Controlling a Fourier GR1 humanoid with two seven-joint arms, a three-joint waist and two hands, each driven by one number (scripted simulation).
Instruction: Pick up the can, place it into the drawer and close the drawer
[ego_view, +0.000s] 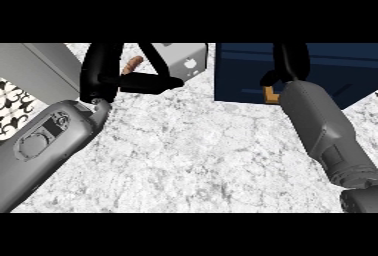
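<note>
Over the middle of the drawer's (325, 65) front hangs the right hand (288, 62), its forearm running back across the front edge. Just below the hand, at that same edge, a small orange piece shows, part of the drawer's handle. The wrist covers most of it, so I cannot tell whether the hand holds it.

Well left of the drawer, the left hand (100, 80) is above the tabletop (199, 150), fingers spread and holding nothing. A brown thing (133, 64) shows in the gap between them, beside a grey box (188, 60).

The risk is that edge. If the can is let go on the lip rather than past it, it could tip out onto the tabletop or jam the drawer when it is pushed shut. The forearm hides the spot, so this is hard to check.
</note>
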